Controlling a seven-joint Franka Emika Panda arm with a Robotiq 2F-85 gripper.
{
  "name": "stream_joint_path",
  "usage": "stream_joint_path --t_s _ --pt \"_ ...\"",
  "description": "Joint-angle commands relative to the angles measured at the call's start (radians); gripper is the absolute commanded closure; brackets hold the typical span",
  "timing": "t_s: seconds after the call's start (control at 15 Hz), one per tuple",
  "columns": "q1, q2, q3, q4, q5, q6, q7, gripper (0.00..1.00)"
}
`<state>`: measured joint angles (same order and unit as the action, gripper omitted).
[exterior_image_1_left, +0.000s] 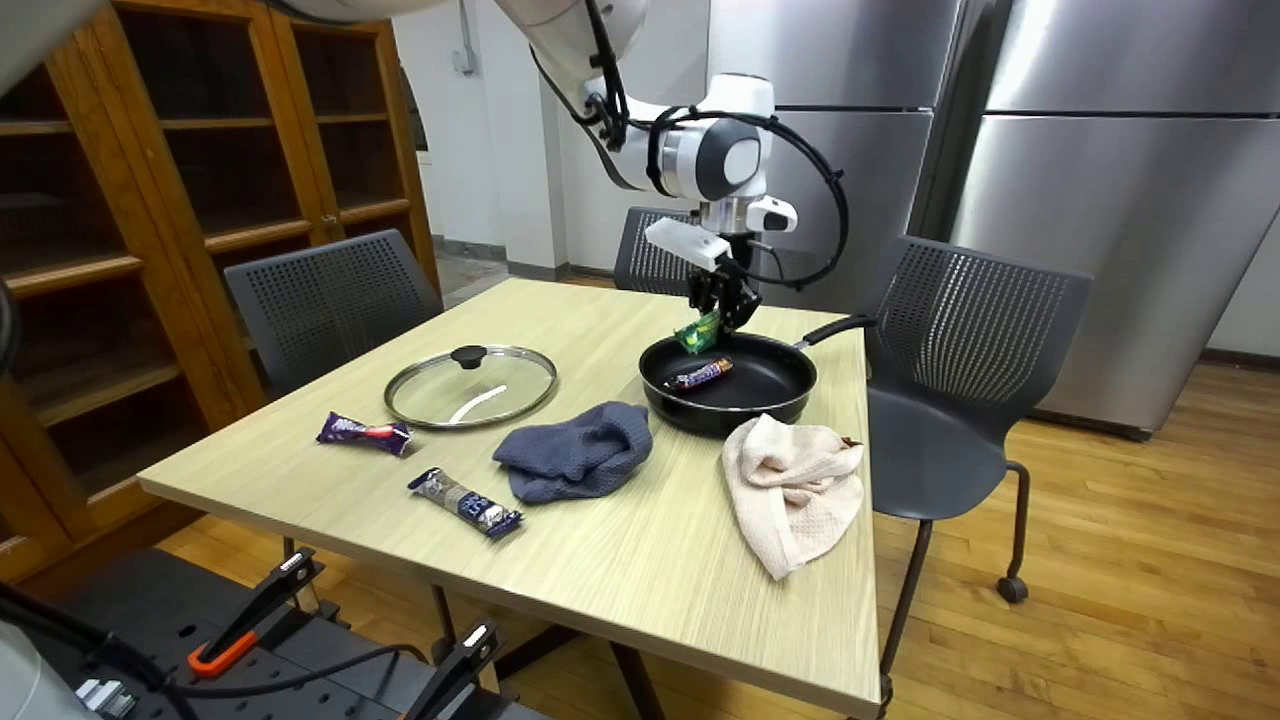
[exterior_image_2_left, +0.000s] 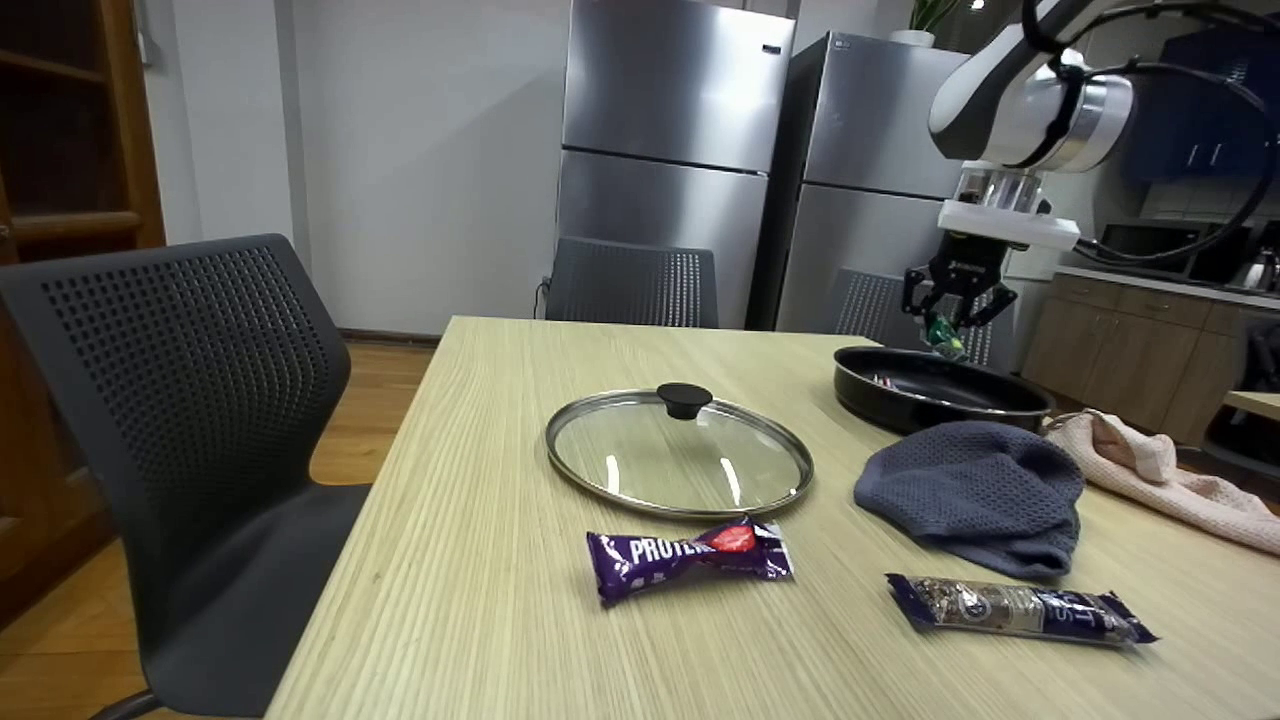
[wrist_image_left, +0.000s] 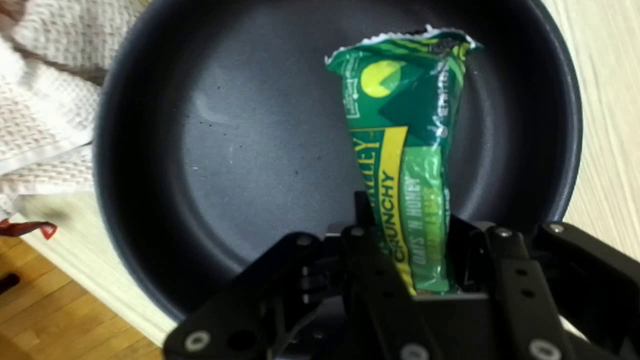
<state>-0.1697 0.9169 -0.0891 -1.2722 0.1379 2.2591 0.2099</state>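
My gripper (exterior_image_1_left: 722, 300) is shut on a green granola bar (wrist_image_left: 400, 110), gripping its lower part between both fingers (wrist_image_left: 364, 210). In the wrist view the bar's free end sticks out from the fingertips over the black frying pan (wrist_image_left: 250, 125). Both exterior views show the gripper (exterior_image_2_left: 957, 305) pointing down above the pan (exterior_image_2_left: 910, 400), with the green bar (exterior_image_2_left: 944, 337) tilted near rim height. Whether the bar touches the pan I cannot tell. A small purple-and-orange bar (exterior_image_1_left: 700, 375) lies inside the pan; the wrist view does not show it.
A glass lid (exterior_image_1_left: 480, 395) lies left of a dark blue cloth (exterior_image_1_left: 575, 455). Nearer sit a purple protein bar (exterior_image_2_left: 690, 560) and a navy-and-clear bar (exterior_image_2_left: 1020, 610). A pink cloth (exterior_image_1_left: 790, 490) borders the pan, whose handle (exterior_image_1_left: 838, 330) reaches toward a chair (exterior_image_1_left: 960, 400).
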Motion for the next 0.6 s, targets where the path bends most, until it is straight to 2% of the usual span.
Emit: stream_joint_path --t_s 0.0,0.2,0.27,0.33,0.53 --pt "-0.007 0.137 -0.001 0.202 0.027 -0.07 0.08 0.94" --pt "-0.013 0.189 -0.002 0.266 0.031 -0.09 0.108 0.94" --pt "-0.016 0.195 -0.001 0.277 0.027 -0.092 0.101 0.52" --pt "-0.019 0.196 0.0 0.282 0.025 -0.091 0.091 0.49" --pt "-0.031 0.152 0.012 0.238 0.026 -0.055 0.045 0.29"
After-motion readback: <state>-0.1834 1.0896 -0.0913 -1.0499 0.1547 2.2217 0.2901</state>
